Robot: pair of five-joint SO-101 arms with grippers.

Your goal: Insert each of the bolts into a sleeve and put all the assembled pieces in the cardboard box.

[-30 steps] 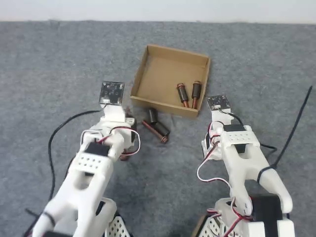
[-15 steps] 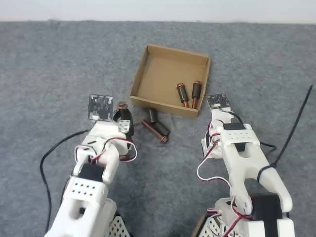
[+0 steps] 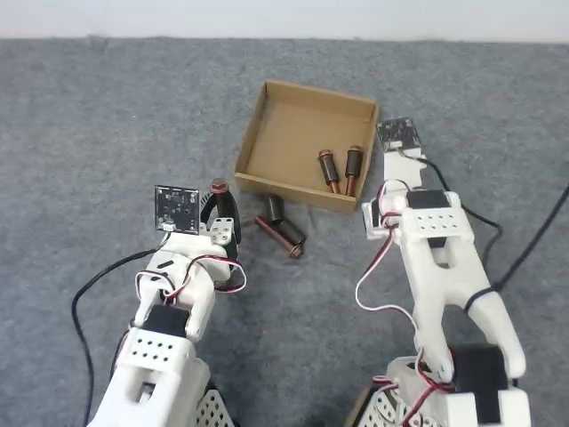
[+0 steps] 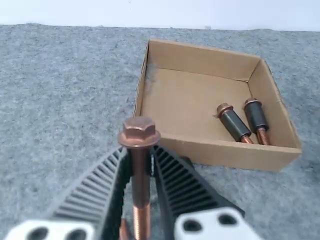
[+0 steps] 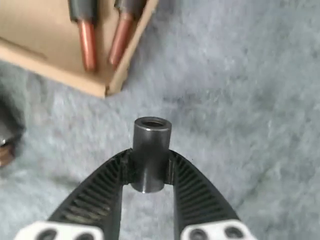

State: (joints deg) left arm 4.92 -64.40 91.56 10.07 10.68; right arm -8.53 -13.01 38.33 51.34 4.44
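Observation:
My left gripper (image 4: pixel 139 154) is shut on a copper bolt (image 4: pixel 139 134), held with its hex head pointing away from the wrist. From above, that bolt (image 3: pixel 220 188) hangs left of the cardboard box (image 3: pixel 252 133). My right gripper (image 5: pixel 150 156) is shut on a black sleeve (image 5: pixel 151 136), bore end outward, over the carpet beside the box corner (image 5: pixel 111 82). Two assembled pieces (image 3: pixel 330 169) (image 3: pixel 353 164) lie inside the box. In front of the box, on the carpet, lie two loose black sleeves (image 3: pixel 274 207) and a loose bolt (image 3: pixel 286 235).
Grey carpet (image 3: pixel 107 116) covers the table. The right arm (image 3: pixel 427 240) stands close to the box's right front corner. Black cables trail on the left (image 3: pixel 84 294) and right (image 3: pixel 533 222). Open carpet lies left of and behind the box.
The left arm has risen slightly, carrying the bolt into plain sight. The right arm has moved forward, alongside the box's right side.

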